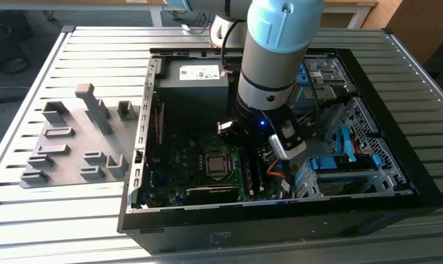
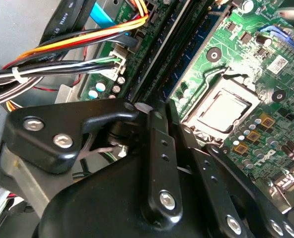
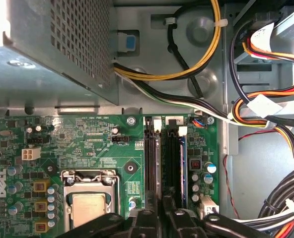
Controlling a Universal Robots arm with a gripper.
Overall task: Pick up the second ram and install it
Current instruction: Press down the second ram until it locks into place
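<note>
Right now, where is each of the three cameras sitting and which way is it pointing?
Exterior view: off the arm, raised, looking down into the open black computer case on the slatted metal table; the grey and pale-blue arm reaches in.
First wrist view: on the arm, looking along the black gripper at the green motherboard and long black memory slots.
Second wrist view: on the arm, close behind the gripper's black linkage, facing the same board.
Both wrist views share the silver processor socket.

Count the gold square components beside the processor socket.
3 gold square components in one row beside the processor socket: two ends, one middle. The gripper may hide more.
</note>
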